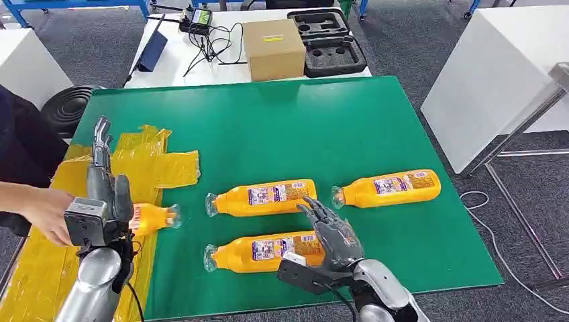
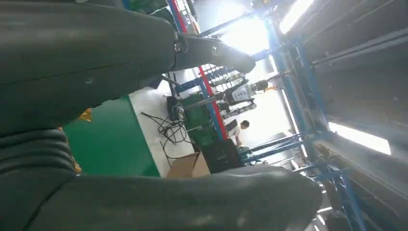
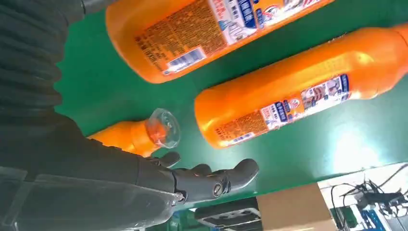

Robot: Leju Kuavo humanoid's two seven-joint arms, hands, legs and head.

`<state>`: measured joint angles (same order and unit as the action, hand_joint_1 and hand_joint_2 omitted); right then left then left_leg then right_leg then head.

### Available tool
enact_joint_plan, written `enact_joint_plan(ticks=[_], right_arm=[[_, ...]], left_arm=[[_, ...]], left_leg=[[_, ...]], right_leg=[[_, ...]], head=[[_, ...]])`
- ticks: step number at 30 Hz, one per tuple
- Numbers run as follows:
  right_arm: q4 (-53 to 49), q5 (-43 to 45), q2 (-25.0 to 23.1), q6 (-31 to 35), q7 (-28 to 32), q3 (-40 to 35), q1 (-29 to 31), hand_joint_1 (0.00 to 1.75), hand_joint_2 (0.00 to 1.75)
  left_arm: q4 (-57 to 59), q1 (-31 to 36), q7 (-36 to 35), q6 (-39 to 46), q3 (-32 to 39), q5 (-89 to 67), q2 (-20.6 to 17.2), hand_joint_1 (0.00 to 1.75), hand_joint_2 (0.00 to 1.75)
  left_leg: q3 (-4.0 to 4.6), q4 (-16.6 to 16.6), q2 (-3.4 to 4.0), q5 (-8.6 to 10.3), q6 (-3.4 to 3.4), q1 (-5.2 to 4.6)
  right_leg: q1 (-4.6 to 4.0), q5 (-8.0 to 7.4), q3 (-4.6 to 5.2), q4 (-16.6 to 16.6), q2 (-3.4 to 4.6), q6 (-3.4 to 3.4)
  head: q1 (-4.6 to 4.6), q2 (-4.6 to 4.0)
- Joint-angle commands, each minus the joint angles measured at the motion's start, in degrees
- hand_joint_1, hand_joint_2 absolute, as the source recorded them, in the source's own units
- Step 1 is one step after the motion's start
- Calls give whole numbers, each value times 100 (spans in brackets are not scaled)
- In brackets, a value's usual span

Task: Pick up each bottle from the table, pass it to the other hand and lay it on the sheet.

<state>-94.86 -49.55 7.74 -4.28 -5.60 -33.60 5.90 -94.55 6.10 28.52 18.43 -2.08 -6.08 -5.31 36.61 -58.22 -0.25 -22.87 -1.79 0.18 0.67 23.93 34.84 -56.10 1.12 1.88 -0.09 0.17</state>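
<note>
Silver forearms frame the scene: the right robot hand [image 1: 332,235], dark and jointed, hovers with fingers spread and nothing in it above the base end of the nearest orange bottle [image 1: 258,252], which lies on its side on the smooth green surface [image 1: 302,127]. Beyond that hand's fingertips lies a second bottle [image 1: 263,197], glossy plastic with a printed label and clear cap; a third bottle [image 1: 388,188] rests off to that hand's outer side, apart from the other two. From the right wrist, two label-wrapped bodies and one clear cap gleam under overhead light.

At the other side, the left robot hand [image 1: 104,181] points its fingers upward and apart, a fourth bottle [image 1: 153,217] lying just beside it on the crinkled yellow sheet [image 1: 144,164], neck toward the other bottles; whether the hand touches it cannot be told. A person's hand [image 1: 47,213] reaches in close behind that wrist.

Open green stretches ahead of both hands to the far edge, where a white table carries a cardboard box [image 1: 272,48], black foam trays [image 1: 329,40] and cables. The near edge of the surface runs just under the right wrist.
</note>
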Motion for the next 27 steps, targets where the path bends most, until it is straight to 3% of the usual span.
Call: enact_joint_plan(ticks=[1,9,27], right_arm=[[843,-45,-247,-78,-176,-345,259,0,175],[1455,-37,-608,-242,-241,-398,523,0,175],[2580,-584,-797,-629,-544,-406,494,0,175]], left_arm=[[527,540,-89,-3,-354,26,219,0,0],[689,919,-264,-88,-506,6,317,0,0],[476,824,-275,-42,-492,148,297,0,0]], left_leg=[[-20,6,-12,-3,7,2],[-14,3,-6,-1,8,3],[-21,6,-8,-2,8,5]], right_leg=[[-3,7,-23,7,-20,-5],[-3,3,-16,3,-14,-6],[-6,4,-24,9,-16,-6]], head=[[0,0],[2,0],[0,0]])
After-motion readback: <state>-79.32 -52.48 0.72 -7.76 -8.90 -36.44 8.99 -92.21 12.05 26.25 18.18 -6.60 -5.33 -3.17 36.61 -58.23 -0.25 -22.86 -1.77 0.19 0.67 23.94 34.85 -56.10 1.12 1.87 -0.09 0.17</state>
